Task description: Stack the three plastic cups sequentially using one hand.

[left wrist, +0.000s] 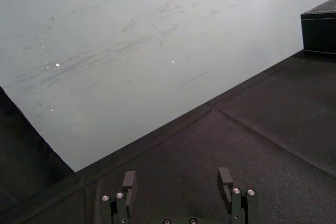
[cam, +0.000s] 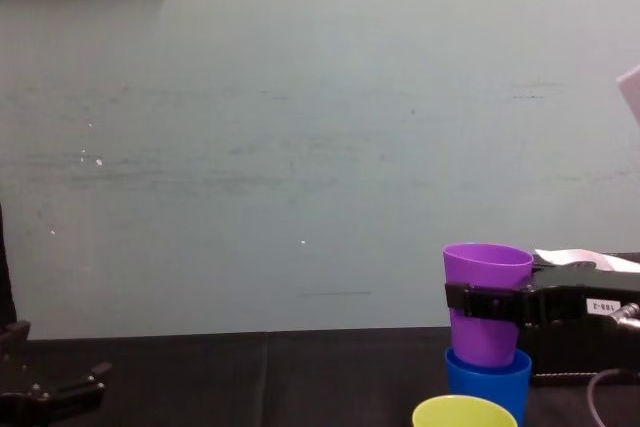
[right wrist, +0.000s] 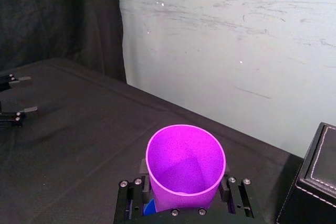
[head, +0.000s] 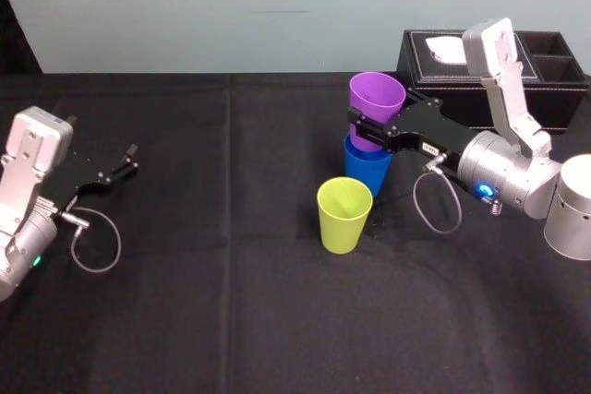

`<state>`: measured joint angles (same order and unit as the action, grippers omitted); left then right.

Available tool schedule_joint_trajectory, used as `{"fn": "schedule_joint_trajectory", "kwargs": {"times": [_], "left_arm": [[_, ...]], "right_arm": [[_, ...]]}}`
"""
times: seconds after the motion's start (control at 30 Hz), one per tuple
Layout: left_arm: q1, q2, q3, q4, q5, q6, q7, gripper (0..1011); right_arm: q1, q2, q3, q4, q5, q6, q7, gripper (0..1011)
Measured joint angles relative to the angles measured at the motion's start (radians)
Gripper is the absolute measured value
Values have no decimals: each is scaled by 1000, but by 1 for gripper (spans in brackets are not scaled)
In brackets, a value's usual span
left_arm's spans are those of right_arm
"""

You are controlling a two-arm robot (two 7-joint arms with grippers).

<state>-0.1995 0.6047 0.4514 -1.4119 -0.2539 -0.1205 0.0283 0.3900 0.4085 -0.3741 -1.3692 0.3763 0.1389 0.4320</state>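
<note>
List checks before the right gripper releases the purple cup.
1. Right gripper shut on purple cup: ok.
2. Purple cup's base inside blue cup: ok.
3. Purple cup fully seated: cannot tell.
4. Purple cup upright: ok.
5. Yellow cup upright, in front of the blue cup: ok.
6. Left gripper open, parked far left: ok.

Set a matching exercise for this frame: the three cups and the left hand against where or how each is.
1 purple cup
2 blue cup
3 yellow-green cup
4 left hand

A open, empty, over the table, at left
B standing alone, nearest the robot
C gripped by the right hand
D upright under the gripped cup

Pairs: 1-C, 2-D, 3-B, 4-A
</note>
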Motion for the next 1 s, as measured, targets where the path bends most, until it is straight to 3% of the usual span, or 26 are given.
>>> {"fn": "schedule_joint_trajectory", "kwargs": {"times": [1.0], "left_arm": [[0,0,0,0,0,0,0,1011]], "right_arm": [[-5,-10,-11,34,-22,-18,-5,726]]}}
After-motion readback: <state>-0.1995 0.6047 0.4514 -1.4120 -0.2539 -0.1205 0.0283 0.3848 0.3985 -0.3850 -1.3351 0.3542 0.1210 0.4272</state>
